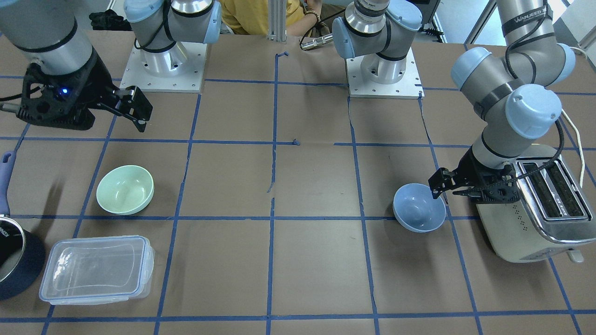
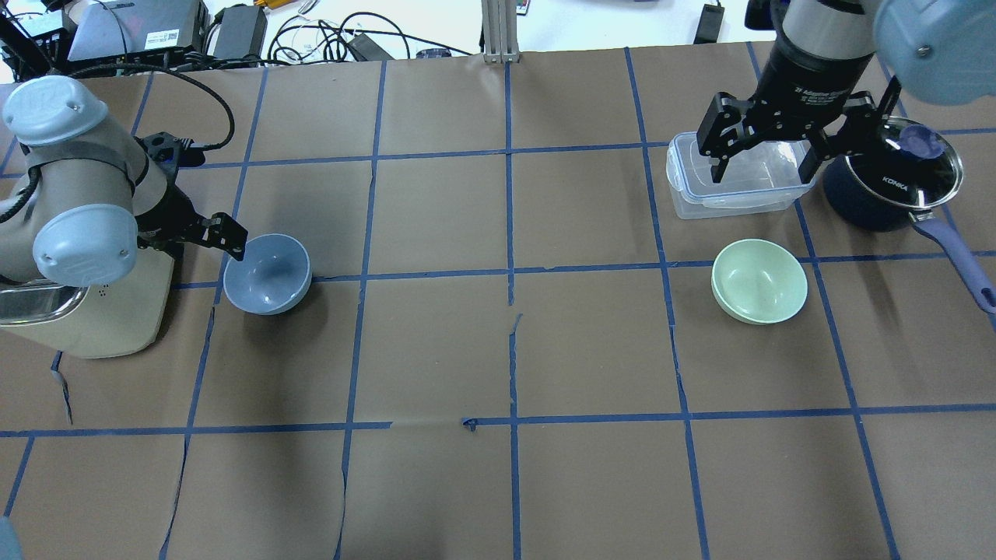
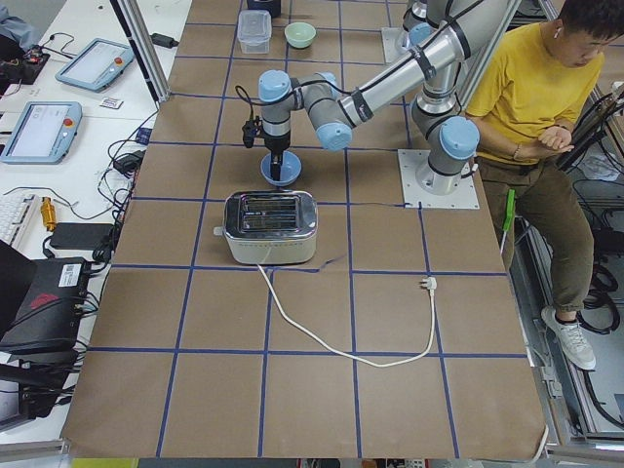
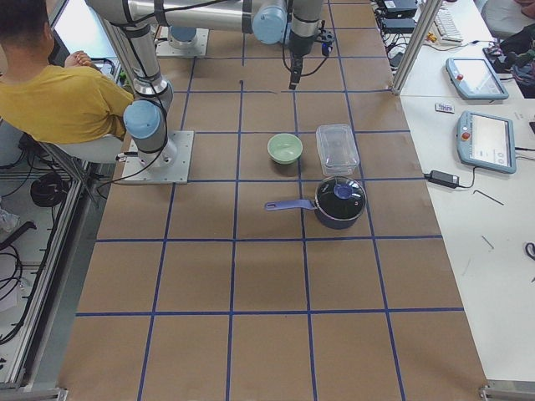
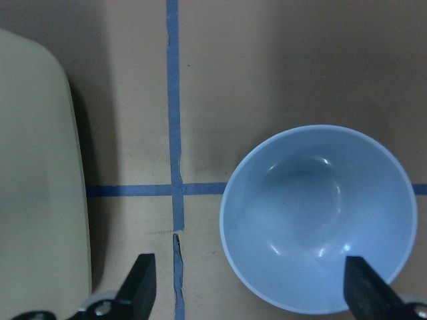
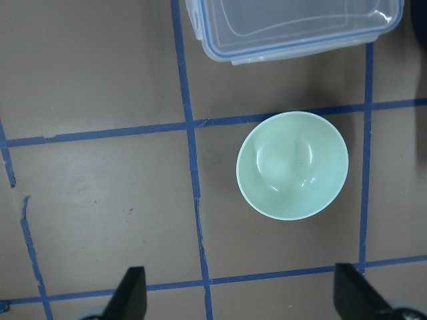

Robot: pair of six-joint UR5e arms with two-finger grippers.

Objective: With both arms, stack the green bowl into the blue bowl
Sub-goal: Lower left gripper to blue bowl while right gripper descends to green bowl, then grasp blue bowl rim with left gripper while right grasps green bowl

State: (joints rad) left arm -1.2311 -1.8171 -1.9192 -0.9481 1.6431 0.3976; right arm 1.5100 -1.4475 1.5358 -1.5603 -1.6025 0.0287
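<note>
The mint-green bowl stands upright and empty on the table, also in the overhead view and the right wrist view. The light blue bowl stands upright beside the toaster, also in the overhead view and the left wrist view. My left gripper is open, well above the blue bowl's rim, one finger over the bowl and one outside it. My right gripper is open and empty, high above the table, apart from the green bowl.
A cream toaster stands right behind my left gripper. A clear lidded plastic container and a dark blue pot with a long handle stand beyond the green bowl. A person in yellow sits behind the robot.
</note>
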